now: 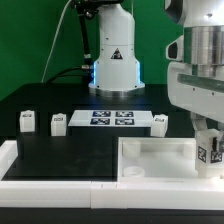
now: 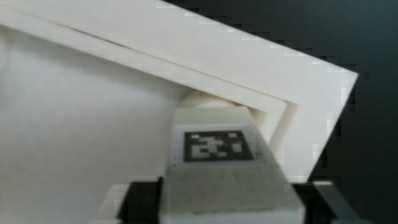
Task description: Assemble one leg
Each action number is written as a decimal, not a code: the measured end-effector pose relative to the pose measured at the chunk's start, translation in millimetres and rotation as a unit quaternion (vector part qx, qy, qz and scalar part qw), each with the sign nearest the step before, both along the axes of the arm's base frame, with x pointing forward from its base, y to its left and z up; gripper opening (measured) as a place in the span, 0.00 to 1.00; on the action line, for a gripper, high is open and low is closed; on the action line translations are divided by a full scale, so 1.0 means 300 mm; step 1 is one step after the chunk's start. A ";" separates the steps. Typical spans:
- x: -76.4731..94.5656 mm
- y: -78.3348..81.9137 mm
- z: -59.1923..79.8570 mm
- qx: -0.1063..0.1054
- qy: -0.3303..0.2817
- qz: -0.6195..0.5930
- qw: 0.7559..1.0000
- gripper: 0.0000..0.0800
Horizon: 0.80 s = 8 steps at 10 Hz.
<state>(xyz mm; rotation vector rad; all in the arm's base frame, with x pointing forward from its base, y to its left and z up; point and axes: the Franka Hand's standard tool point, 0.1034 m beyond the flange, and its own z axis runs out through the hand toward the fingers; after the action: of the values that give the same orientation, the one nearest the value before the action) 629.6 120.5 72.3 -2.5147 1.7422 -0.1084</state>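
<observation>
your two-finger gripper (image 1: 207,150) clamps a small white tagged leg (image 1: 207,152) at the large white square tray's (image 1: 150,152) right corner.

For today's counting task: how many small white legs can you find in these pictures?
4. Three legs stand on the black table: far left, beside the marker board's left end, and at its right end. The fourth is in the gripper over the tray. None seems hidden.

Leg (image 2: 221,160) matt white plastic; tray part (image 1: 150,152) smooth white; table (image 1: 70,150) matt black
</observation>
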 end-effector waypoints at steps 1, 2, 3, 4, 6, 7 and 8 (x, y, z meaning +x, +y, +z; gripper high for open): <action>0.000 0.000 0.000 -0.003 -0.001 0.026 1.000 0.58; 0.011 0.013 0.002 -0.004 -0.022 0.037 0.999 0.73; 0.005 0.027 -0.003 -0.011 -0.027 0.094 0.995 0.73; 0.004 0.041 -0.002 -0.022 -0.029 0.184 0.982 0.80; 0.010 0.046 -0.002 -0.043 -0.039 0.337 0.940 0.81; 0.013 0.033 -0.003 -0.051 -0.039 0.393 0.917 0.81; 0.015 0.024 -0.003 -0.060 -0.040 0.447 0.892 0.81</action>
<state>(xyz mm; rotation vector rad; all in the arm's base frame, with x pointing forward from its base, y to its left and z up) 634.0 127.8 71.4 -3.0519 0.4228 -0.2480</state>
